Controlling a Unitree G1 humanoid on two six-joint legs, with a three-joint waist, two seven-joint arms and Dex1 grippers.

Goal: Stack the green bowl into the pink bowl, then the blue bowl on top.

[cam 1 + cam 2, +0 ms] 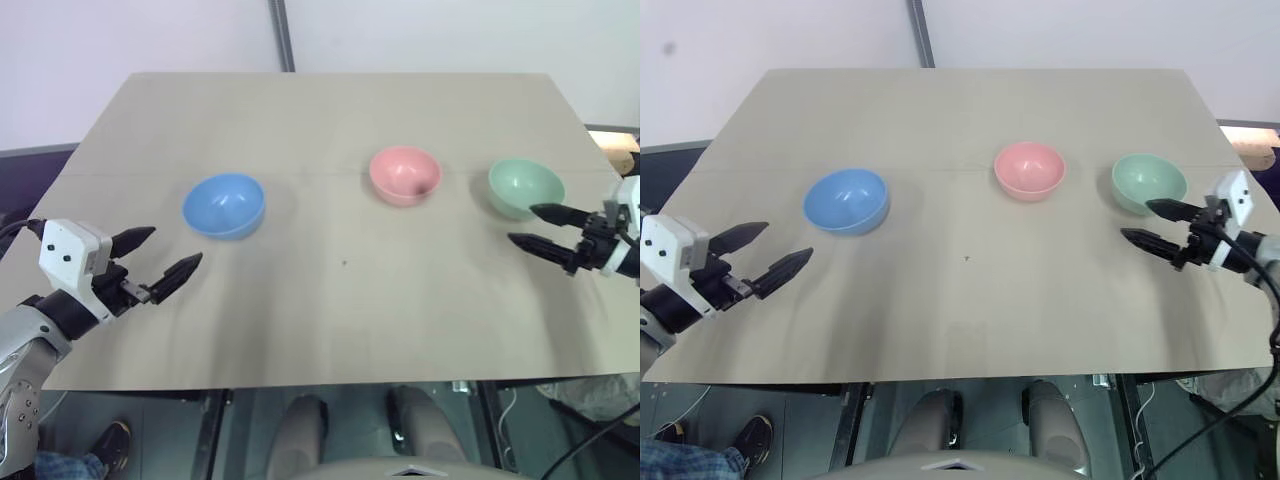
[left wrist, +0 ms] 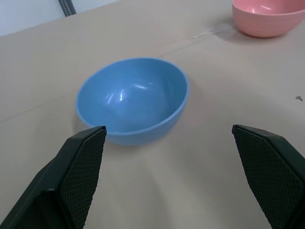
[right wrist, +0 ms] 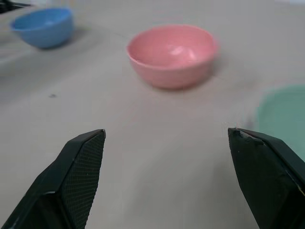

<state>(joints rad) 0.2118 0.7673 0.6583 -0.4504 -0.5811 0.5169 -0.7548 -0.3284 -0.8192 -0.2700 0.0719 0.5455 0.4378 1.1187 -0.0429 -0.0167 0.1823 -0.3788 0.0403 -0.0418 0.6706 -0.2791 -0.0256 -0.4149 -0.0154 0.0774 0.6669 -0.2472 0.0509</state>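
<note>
Three bowls sit apart in a row on the tan table (image 1: 330,330), blue bowl (image 1: 223,205) left, pink bowl (image 1: 405,175) middle, green bowl (image 1: 525,188) right, with the left gripper (image 1: 168,257) wide open near the blue one and the right gripper (image 1: 532,226) spread just beside the green.

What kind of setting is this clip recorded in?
Probably a lab or test room: a plain beige table against a bare white wall, holding just three plastic bowls, blue, pink and green.

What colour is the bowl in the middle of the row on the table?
Salmon pink, plain and glossy. The pink bowl shows best in the right wrist view.
</note>
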